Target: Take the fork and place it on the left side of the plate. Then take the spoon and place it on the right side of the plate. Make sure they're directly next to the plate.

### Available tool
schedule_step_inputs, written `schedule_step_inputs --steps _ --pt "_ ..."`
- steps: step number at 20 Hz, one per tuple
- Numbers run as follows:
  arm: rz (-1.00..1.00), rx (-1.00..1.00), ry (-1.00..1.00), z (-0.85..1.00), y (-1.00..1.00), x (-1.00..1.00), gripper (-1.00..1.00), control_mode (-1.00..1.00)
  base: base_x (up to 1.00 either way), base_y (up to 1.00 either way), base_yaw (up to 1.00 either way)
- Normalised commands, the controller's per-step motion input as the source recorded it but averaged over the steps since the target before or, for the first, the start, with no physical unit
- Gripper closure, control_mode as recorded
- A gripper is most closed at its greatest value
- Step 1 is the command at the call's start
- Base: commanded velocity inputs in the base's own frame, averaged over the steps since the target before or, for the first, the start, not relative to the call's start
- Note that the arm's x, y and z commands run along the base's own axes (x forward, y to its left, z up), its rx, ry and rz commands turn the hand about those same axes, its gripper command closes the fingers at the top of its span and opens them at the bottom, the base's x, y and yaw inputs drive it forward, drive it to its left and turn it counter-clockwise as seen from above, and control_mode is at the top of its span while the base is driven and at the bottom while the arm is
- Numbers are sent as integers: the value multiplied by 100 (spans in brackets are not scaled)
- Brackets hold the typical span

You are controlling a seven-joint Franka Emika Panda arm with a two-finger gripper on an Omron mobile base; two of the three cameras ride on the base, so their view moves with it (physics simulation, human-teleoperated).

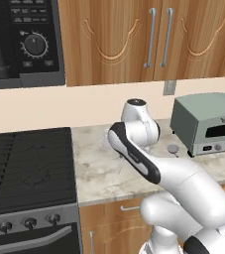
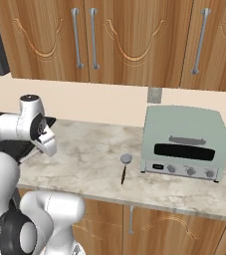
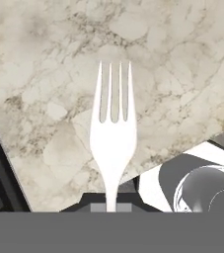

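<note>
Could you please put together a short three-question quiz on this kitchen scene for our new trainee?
1. True or false: the gripper is shut on the fork.
2. Multiple choice: where does the spoon lie? A) on the stove; B) on the counter in front of the toaster oven, by its left end; C) inside the toaster oven.
3. Short answer: what surface lies beneath the fork's tines in the hand view?

Key
1. True: the fork's handle runs down between the finger tips, tines pointing away.
2. B.
3. The marbled counter, with the dark stove at its edge.
</note>
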Motion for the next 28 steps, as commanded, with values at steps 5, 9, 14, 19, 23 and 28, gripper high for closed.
schedule_step_inputs --steps 5,9,14,19,23,28 --pt "0 0 -2 40 -12 -37 100 -100 0 0 0" --pt "0 0 0 32 -6 -28 100 -100 0 0 0" --pt "0 0 -1 26 -4 -26 100 -100 0 0 0" --pt "0 1 -1 4 0 -7 100 -100 0 0 0" --pt "0 0 0 0 0 0 100 -100 0 0 0" --pt "0 0 0 0 0 0 100 -100 0 0 0"
